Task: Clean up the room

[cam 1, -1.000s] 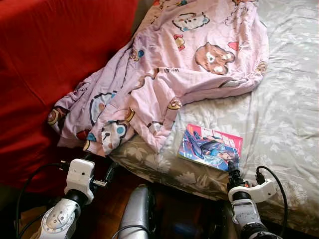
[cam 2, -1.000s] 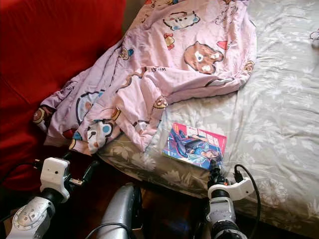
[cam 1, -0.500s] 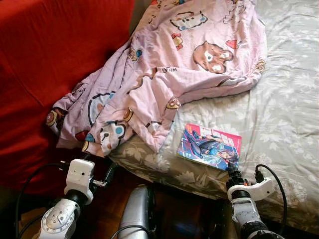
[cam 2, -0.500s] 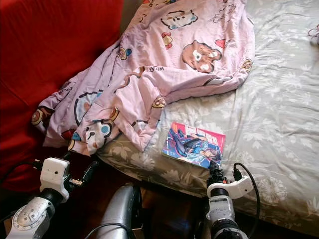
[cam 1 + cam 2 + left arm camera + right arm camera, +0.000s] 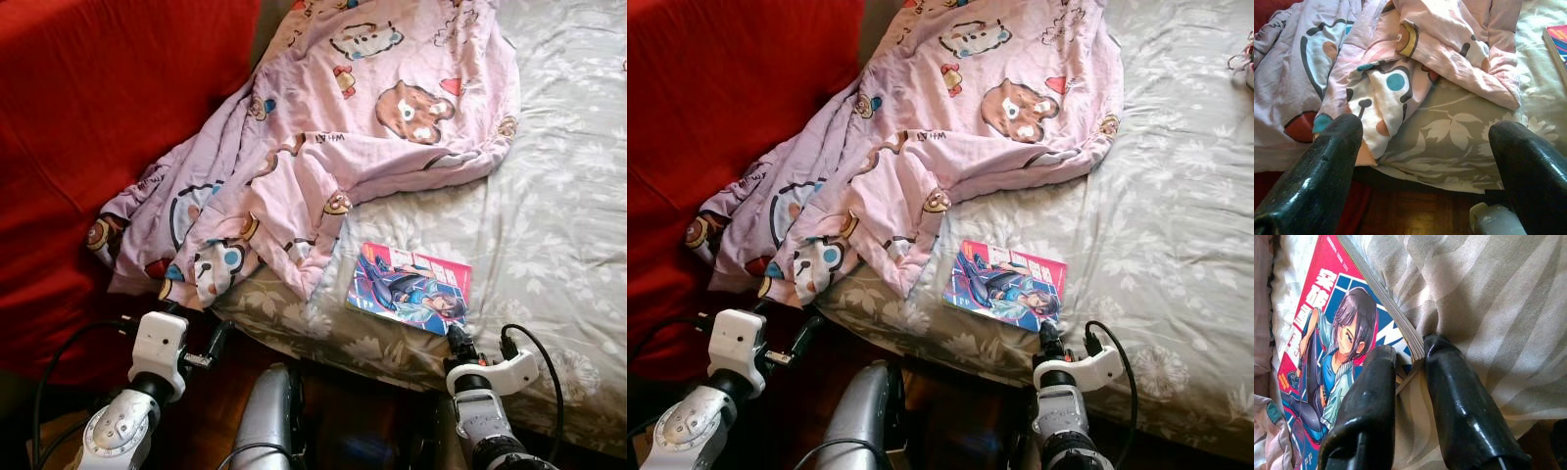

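Right gripper (image 5: 1409, 363) is pinching the near corner of the manga book (image 5: 409, 289): one finger on the cover, the other against the page edge & bedsheet, corner of the cover caught between them. Book lies flat on the bed (image 5: 558, 245), near its front edge, cover up w/ a dark-haired character in blue on red/pink. My right arm comes up from below the mattress edge, just right of centre.

Left gripper (image 5: 1425, 147) hangs open, fingers (image 5: 1327, 161) spread wide, touching nothing; it sits low at the left, just in front of the bed's near-left corner, over dark wood floor (image 5: 1415, 215).

Pink cartoon-print blanket (image 5: 323, 147) lies crumpled across the far-left part of the bed, its near end spilling over the corner toward my left gripper. Blanket's near fold is just left of the book; can't tell if they touch. Red fabric (image 5: 98, 127) fills the left side beside the bed. Sheet is grey-green w/ pale leaf pattern.
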You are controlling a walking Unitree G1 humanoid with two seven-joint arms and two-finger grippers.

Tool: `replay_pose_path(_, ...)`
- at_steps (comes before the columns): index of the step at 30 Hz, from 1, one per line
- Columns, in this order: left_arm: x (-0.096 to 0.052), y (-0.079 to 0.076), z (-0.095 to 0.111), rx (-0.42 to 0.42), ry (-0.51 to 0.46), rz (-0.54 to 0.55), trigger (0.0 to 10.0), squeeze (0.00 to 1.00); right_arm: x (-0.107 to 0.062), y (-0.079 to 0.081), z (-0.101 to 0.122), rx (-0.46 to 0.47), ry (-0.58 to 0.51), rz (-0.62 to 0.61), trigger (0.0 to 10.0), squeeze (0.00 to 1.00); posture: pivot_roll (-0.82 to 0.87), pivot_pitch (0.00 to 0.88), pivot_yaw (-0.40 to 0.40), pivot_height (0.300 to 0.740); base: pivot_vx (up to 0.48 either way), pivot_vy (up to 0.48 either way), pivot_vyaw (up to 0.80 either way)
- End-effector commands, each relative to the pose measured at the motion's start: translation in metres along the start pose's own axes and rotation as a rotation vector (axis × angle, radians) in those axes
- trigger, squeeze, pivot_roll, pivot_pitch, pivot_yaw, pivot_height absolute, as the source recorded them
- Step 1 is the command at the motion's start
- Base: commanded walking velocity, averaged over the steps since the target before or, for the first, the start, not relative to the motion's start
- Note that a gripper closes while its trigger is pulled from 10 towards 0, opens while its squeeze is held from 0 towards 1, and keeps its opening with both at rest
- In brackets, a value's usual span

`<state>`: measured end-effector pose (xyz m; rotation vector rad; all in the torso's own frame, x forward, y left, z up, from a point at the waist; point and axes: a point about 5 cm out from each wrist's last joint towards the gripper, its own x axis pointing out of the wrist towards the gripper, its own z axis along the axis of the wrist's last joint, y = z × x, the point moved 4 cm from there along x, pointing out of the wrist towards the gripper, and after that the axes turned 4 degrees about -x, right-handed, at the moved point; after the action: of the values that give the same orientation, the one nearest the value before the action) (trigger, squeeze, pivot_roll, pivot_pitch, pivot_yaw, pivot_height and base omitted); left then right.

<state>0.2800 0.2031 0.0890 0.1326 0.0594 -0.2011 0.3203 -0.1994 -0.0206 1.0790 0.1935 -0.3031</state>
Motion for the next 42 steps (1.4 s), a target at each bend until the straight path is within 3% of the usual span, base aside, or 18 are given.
replay_pose_path(1,-0.003,0.001,-0.012,0.014,0.046,0.012,10.0,0.00,-0.007,-0.009,-0.010,-0.003,0.031,-0.014,0.0,0.00,0.23,0.235,0.122,0.602,0.000,0.000,0.00)
replay_pose_path(7,0.005,0.002,-0.012,0.010,0.035,0.019,10.0,0.00,-0.010,-0.013,-0.007,-0.029,0.020,-0.006,0.0,0.00,0.22,0.207,0.109,0.602,0.000,0.000,0.00)
replay_pose_path(15,0.022,-0.002,-0.012,-0.009,0.013,0.028,10.0,0.00,-0.020,-0.025,0.009,-0.129,-0.071,0.005,0.0,0.00,0.16,0.143,0.078,0.602,0.000,0.000,0.00)
replay_pose_path(23,0.037,-0.010,-0.012,-0.035,-0.012,0.036,10.0,0.00,-0.039,-0.039,0.029,-0.246,-0.227,-0.066,0.0,0.00,0.11,0.100,0.047,0.602,0.000,0.000,0.00)
replay_pose_path(26,0.042,-0.012,-0.013,-0.043,-0.019,0.042,10.0,0.00,-0.039,-0.029,0.040,-0.302,-0.288,-0.060,0.0,0.00,0.10,0.080,0.031,0.602,0.000,0.000,0.00)
replay_pose_path(27,0.045,-0.012,-0.013,-0.047,-0.025,0.049,10.0,0.00,-0.032,-0.006,0.046,-0.388,-0.316,0.007,0.0,0.00,0.10,0.074,0.025,0.602,0.000,0.000,0.00)
replay_pose_path(30,0.046,-0.012,-0.013,-0.047,-0.028,0.051,10.0,0.00,-0.030,0.004,0.047,-0.438,-0.318,0.041,0.0,0.00,0.10,0.072,0.023,0.602,0.000,0.000,0.00)
replay_pose_path(31,0.047,-0.012,-0.013,-0.048,-0.031,0.054,10.0,0.00,-0.028,0.020,0.043,-0.523,-0.306,0.109,0.0,0.00,0.09,0.069,0.021,0.602,0.000,0.000,0.00)
replay_pose_path(34,0.049,-0.012,-0.014,-0.051,-0.036,0.056,10.0,0.00,-0.025,0.041,0.036,-0.506,-0.298,0.185,0.0,0.00,0.10,0.067,0.018,0.602,0.000,0.000,0.00)
replay_pose_path(40,0.049,-0.013,-0.015,-0.051,-0.039,0.057,10.0,0.00,-0.026,0.043,0.039,-0.520,-0.306,0.168,0.0,0.00,0.09,0.064,0.021,0.602,0.000,0.000,0.00)
replay_pose_path(42,0.051,-0.013,-0.016,-0.048,-0.039,0.057,10.0,0.00,-0.026,0.045,0.042,-0.637,-0.305,0.166,0.0,0.00,0.09,0.061,0.024,0.602,0.000,0.000,0.00)
